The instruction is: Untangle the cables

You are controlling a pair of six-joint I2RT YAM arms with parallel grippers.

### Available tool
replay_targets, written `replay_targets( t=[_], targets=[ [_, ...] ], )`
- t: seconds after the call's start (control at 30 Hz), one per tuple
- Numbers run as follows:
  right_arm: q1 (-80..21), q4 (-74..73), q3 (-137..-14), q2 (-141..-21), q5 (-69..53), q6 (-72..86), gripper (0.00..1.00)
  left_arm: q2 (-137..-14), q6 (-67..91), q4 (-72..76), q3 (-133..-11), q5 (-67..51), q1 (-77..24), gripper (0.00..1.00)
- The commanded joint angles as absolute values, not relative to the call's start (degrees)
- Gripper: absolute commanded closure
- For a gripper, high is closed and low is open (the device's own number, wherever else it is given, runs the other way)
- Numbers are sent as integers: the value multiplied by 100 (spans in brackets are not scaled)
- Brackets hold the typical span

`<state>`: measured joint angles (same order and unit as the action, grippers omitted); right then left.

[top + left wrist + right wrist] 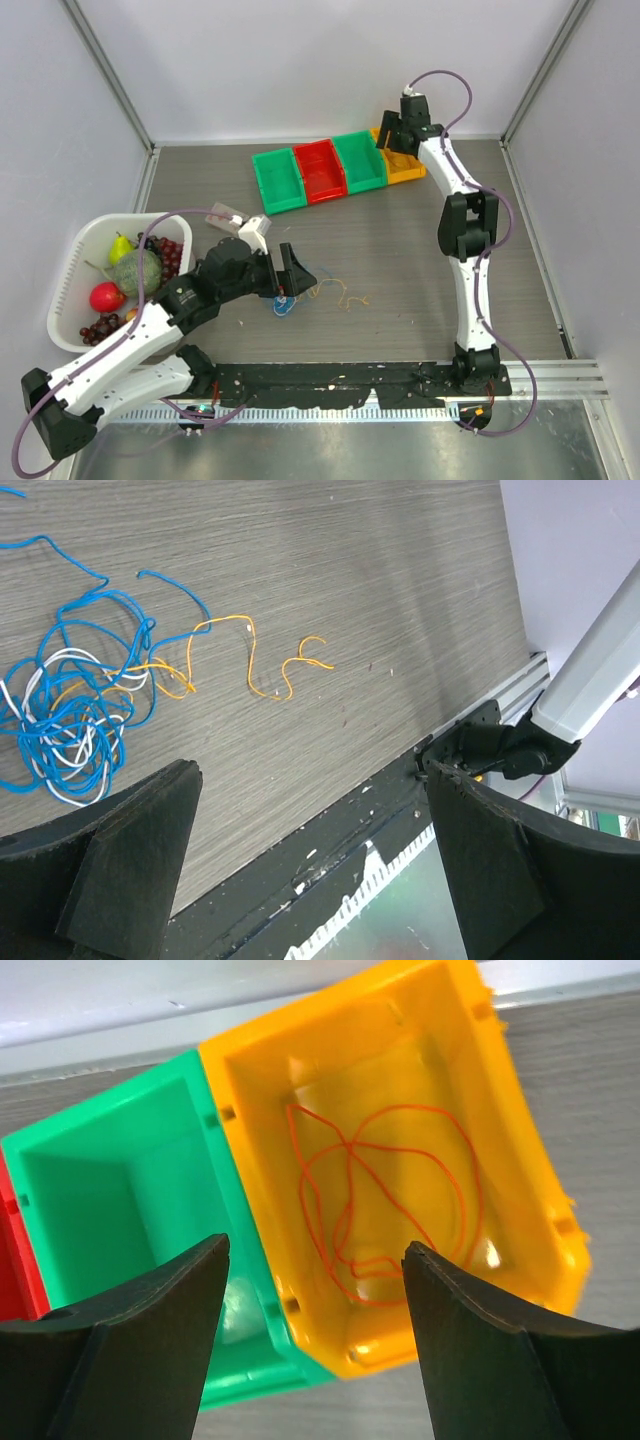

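Sorting appears underway: an orange cable (350,1152) lies in the far-edge yellow bin (520,1160) under the spread, empty right gripper (315,1260); the left gripper (310,820), likewise spread, hovers beside the near-edge tangle (75,715), where one strand next needs pinching.

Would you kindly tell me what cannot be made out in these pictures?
- Top external: the tangle is too small to trace its crossings.
- Left wrist: the blue cable is cut off by the left edge.
- Top external: the right gripper covers most of the yellow bin, hiding its contents.
- Right wrist: the red bin is cut off by the left edge.
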<state>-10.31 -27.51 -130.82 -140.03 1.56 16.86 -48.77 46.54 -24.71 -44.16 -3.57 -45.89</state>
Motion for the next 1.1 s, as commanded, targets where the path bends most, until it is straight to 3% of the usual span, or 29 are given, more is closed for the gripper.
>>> replay_targets(
  t=[0.0,0.07,0.13,0.3,0.5,0.57,0.77,0.9,1.07],
  targets=[
    [-1072,-3689,-13307,-12957,1043,1468,24,-4439,4816,-2619,-4500,-229,-4579,0],
    [-1134,-3962,-13053,-12458,1317,1555,25,-4465,4834,-2881,-4500,-211,-4588,0],
    [-1344,-3834,-12045,-11616,1397,1696,25,-4570,4851,-3145,-4526,-202,-4579,0],
    [-2380,-2017,-7901,-9240,625,2302,28,-4816,4896,-3007,-4421,-44,-4570,1],
    [-3822,-1583,-5173,-7385,328,2671,30,-5606,4983,-2839,-4517,482,-4570,10],
    [-4174,-1625,-4557,-6701,551,3101,31,-5809,5027,-2524,-4456,457,-4570,16],
    [-4474,-1873,-3289,-5302,660,5462,28,-6214,5133,-1452,-4070,413,-4570,14],
    [-4543,-617,-2225,-5019,150,7044,28,-6494,5264,-837,-3911,159,-4570,16],
    [-4868,1097,-1372,-5132,499,7936,29,-6995,5335,-536,-4008,-360,-4579,22]
  ],
)
